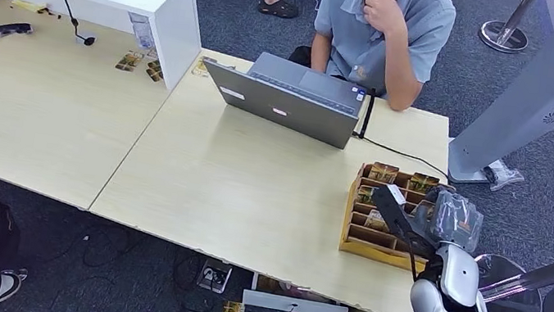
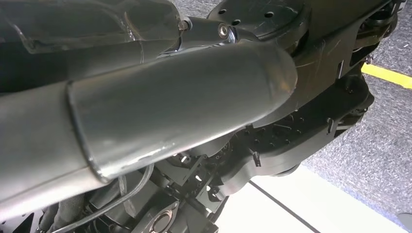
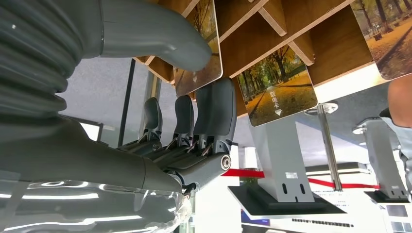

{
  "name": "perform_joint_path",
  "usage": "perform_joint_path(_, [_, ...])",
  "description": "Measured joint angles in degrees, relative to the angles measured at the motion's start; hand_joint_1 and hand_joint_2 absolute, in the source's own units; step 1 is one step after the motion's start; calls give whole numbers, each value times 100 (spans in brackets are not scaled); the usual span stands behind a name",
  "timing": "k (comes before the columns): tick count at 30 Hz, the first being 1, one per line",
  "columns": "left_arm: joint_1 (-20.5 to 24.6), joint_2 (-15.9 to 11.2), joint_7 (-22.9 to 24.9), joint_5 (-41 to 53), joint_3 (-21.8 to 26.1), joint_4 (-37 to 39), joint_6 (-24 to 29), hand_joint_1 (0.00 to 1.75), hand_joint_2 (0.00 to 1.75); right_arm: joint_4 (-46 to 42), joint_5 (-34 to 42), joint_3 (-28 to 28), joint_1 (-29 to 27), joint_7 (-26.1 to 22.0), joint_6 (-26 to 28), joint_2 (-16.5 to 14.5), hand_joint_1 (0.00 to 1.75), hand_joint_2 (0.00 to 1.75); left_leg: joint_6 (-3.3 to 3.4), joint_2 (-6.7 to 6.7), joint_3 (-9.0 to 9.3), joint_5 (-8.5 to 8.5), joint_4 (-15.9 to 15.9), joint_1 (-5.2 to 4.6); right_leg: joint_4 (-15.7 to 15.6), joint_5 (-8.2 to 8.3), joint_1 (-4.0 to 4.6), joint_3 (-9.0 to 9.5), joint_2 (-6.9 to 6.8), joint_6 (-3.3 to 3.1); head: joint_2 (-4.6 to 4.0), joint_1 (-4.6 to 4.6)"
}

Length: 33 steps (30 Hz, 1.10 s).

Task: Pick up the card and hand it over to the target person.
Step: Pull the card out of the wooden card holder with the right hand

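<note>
Right wrist view: right hand (image 3: pixel 184 97) at brown wooden card rack (image 3: pixel 286 29), thumb and fingers pinching autumn-tree picture card (image 3: pixel 201 53) sitting in its slot. Left hand: cannot tell. Seated behind grey laptop (image 1: pixel 286 99), person in blue shirt (image 1: pixel 383 31).

The head view is looking forward and down from high on the robot, taking in the pale wooden L-shaped table (image 1: pixel 251 194), a grey open laptop (image 1: pixel 287 95), a seated person in a blue-grey shirt (image 1: pixel 383 31) at the far side, and a compartmented wooden card rack (image 1: pixel 381 213) at the table's right end.

The right wrist view is sitting very close behind the right hand (image 3: pixel 194 116), in a turned orientation, facing the rack's wooden dividers (image 3: pixel 291 29) and an autumn-tree picture card (image 3: pixel 282 92). Both views are sharing this rack.

The left wrist view is pointing down towards grey carpeted floor (image 2: pixel 379 131).
</note>
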<state>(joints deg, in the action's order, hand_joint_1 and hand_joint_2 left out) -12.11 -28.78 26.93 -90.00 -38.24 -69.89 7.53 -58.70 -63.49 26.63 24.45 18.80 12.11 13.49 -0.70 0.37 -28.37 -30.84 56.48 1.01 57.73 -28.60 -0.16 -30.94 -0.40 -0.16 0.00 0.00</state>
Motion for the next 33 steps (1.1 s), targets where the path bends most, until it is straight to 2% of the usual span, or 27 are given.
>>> perform_joint_path(27, [-11,10,5,0,8,-36,13,0,0,183,53,27,-24,-93,103,-58,106,175,2,1,4,6,-10,-1,-10,7,0,3,3,1,0,0])
perform_joint_path(33, [-11,14,11,0,4,-39,13,0,0,174,63,15,-26,-111,141,-55,113,175,-1,2,5,0,-3,1,-4,0,1,4,1,0,0,0])
